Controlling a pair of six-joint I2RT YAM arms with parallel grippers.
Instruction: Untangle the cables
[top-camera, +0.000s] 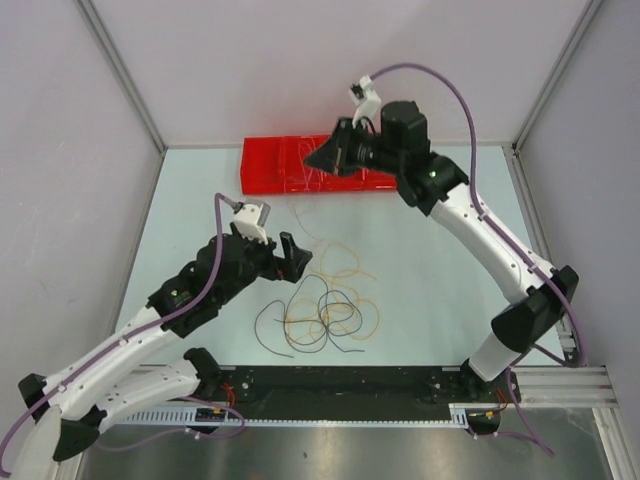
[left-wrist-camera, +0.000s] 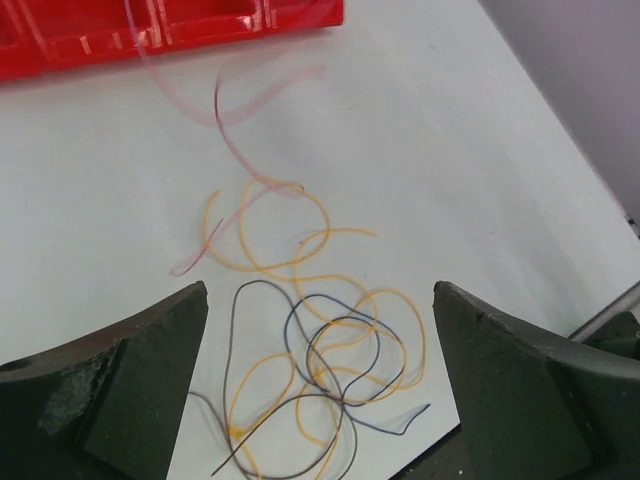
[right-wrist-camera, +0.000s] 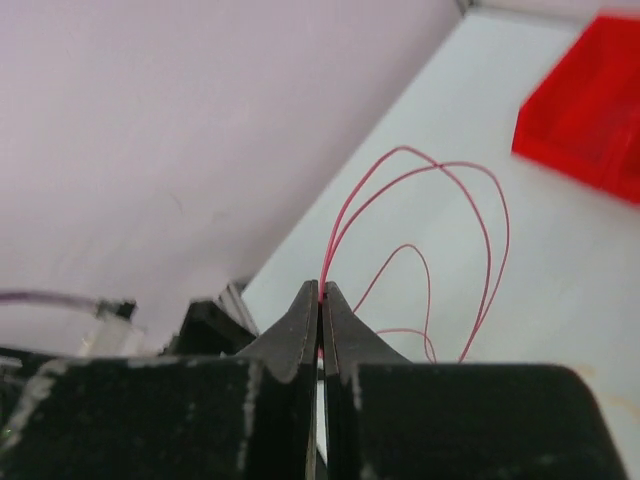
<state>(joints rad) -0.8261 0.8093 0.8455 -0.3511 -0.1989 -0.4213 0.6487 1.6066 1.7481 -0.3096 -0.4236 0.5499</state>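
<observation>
A loose tangle of thin cables (top-camera: 325, 310) lies mid-table: orange and yellow loops (left-wrist-camera: 290, 235) crossed by dark grey and navy strands (left-wrist-camera: 345, 350). My left gripper (top-camera: 275, 255) hovers just above and left of the tangle. It is open, and its wide-spread jaws (left-wrist-camera: 320, 300) hold nothing. My right gripper (top-camera: 335, 155) is raised over the red tray and shut on red cables (right-wrist-camera: 480, 230), which loop out from its tips (right-wrist-camera: 322, 290). One blurred red strand (left-wrist-camera: 230, 110) trails from there down toward the pile.
The shallow red tray (top-camera: 270, 165) sits at the table's back edge. Grey walls enclose the left, right and back sides. An aluminium rail (top-camera: 560, 385) with the arm bases runs along the near edge. Thick purple arm cables (top-camera: 450, 90) arc overhead.
</observation>
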